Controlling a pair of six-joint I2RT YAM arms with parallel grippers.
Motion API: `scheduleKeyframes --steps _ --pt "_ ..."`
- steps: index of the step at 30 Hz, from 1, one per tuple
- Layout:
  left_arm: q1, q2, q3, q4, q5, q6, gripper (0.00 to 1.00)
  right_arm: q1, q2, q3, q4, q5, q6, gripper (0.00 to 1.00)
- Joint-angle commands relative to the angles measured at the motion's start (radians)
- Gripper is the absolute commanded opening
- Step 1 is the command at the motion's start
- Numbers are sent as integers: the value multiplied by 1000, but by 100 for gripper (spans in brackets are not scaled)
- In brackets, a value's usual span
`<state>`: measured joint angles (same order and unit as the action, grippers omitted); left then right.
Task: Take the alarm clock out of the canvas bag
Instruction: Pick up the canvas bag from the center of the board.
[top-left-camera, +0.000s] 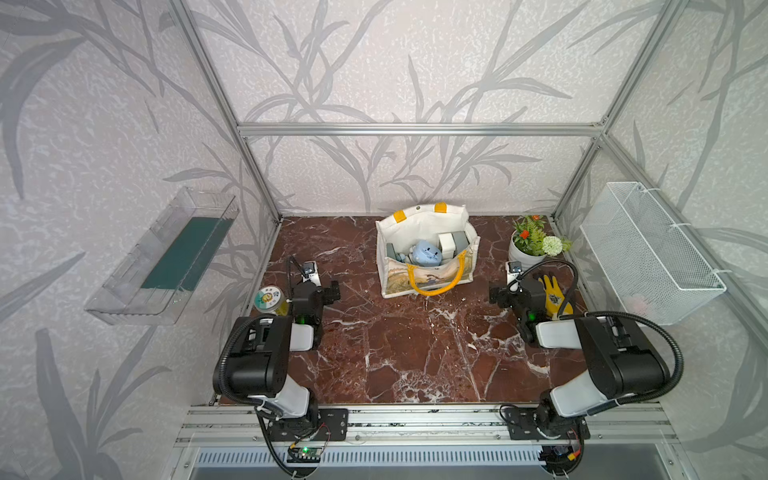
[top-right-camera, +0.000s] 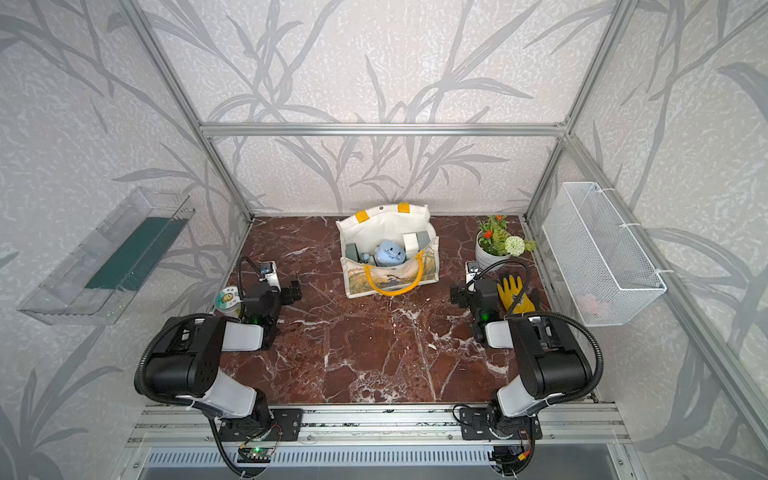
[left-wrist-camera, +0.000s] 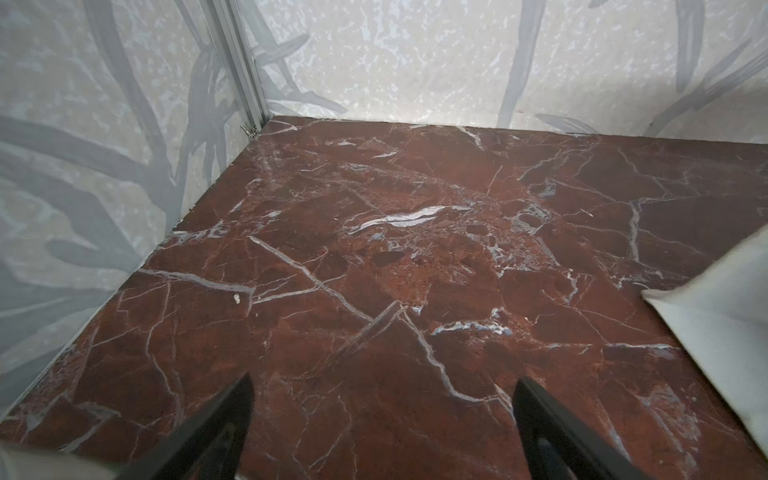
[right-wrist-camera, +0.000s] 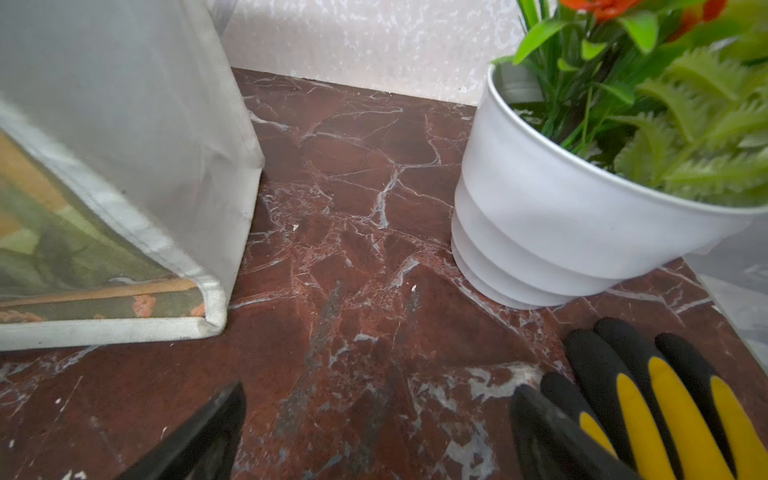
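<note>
We log: canvas bag (top-left-camera: 415, 226) upright on counter (top-left-camera: 415, 353) | blue alarm clock (top-left-camera: 426, 252) inside | left fingers (left-wrist-camera: 224, 424) apart, empty | right fingers (right-wrist-camera: 216, 424) apart, empty, beside glove (right-wrist-camera: 665, 395)

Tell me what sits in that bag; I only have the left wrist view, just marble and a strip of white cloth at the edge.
Observer: A light-blue alarm clock lies inside the open canvas bag, among grey and white boxes.
Operator: Give me the handle positions.
Observer: The near yellow handle hangs down outside over the printed front, so it does not cross the opening.
Operator: Report the right end effector.
Observer: The right end effector is open and empty, with a yellow-black glove lying next to it.
</note>
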<state>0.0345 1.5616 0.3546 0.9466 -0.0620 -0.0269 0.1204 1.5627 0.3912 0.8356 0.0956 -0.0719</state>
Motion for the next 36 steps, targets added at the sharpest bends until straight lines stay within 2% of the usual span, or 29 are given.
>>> scheduleKeyframes --steps 1,32,34,36 --pt "3 3 19 3 11 10 99 -2 -18 15 10 3 3 99" --pt "4 2 20 2 11 6 99 -2 -18 15 10 3 4 99" --pt "4 -21 30 -37 -15 -7 99 -2 -19 14 13 2 5 99" --pt "5 -82 71 -175 -50 -21 99 -1 -27 20 10 11 10 99"
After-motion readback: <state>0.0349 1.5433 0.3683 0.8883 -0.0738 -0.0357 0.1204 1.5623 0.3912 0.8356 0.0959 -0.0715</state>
